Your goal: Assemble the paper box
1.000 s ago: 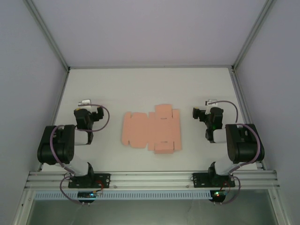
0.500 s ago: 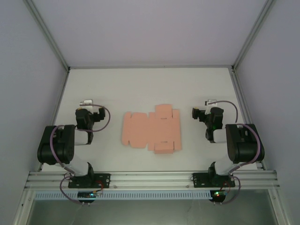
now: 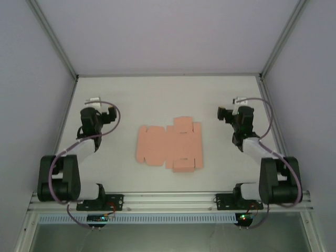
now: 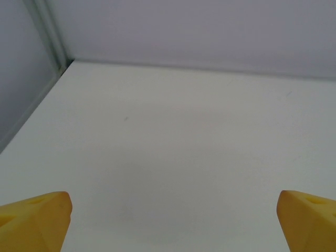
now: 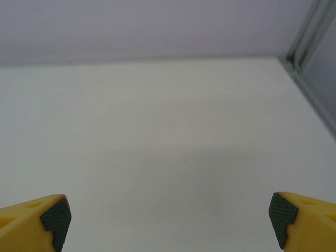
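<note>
Salmon-pink paper box (image 3: 157,144) lies flat (unfolded sheet); left gripper (image 4: 173,207) and right gripper (image 5: 168,207) gape wide, empty.

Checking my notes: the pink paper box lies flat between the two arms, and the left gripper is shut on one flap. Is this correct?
Not the grip. The left gripper is open: the left wrist view shows its fingers wide apart over the table, touching no flap of the paper box. The rest is right.
</note>
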`<state>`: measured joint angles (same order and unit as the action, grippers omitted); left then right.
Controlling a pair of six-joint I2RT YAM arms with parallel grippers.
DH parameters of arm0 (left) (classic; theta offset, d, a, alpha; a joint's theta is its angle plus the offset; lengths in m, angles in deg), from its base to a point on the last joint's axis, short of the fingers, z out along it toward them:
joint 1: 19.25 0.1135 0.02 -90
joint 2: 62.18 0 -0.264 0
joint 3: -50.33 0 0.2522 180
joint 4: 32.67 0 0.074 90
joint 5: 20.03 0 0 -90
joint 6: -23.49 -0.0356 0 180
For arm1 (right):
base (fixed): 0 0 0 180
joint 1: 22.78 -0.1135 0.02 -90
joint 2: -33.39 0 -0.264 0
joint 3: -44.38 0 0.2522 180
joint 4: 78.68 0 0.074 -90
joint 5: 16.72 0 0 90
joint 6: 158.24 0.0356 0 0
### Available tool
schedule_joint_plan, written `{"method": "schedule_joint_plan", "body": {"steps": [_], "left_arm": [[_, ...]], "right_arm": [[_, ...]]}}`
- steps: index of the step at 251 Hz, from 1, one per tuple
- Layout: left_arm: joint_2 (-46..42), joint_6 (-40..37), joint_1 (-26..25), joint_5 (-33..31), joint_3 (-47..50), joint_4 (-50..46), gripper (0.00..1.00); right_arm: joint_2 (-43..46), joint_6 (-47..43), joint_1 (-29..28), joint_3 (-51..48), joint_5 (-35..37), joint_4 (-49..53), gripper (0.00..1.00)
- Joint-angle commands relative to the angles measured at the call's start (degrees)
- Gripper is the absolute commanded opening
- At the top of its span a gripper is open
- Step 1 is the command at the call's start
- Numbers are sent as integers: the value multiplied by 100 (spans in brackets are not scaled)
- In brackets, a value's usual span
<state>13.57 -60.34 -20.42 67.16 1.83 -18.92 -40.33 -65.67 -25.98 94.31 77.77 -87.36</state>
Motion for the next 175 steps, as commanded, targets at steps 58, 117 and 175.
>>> {"method": "schedule_joint_plan", "body": {"steps": [58, 117, 175], "left_arm": [[-204, 1360, -1498, 892, -974, -3416, 100], [-100, 1712, -1739, 1935, -305, -3137, 100], [342, 1901, -1746, 3288, 132, -2232, 100]], "right_arm": [[212, 1462, -1841, 1302, -1171, 3878, 83], [-378, 1826, -2519, 490, -1865, 3497, 58], [-1171, 1810, -2418, -91, -1904, 2613, 54]]}}
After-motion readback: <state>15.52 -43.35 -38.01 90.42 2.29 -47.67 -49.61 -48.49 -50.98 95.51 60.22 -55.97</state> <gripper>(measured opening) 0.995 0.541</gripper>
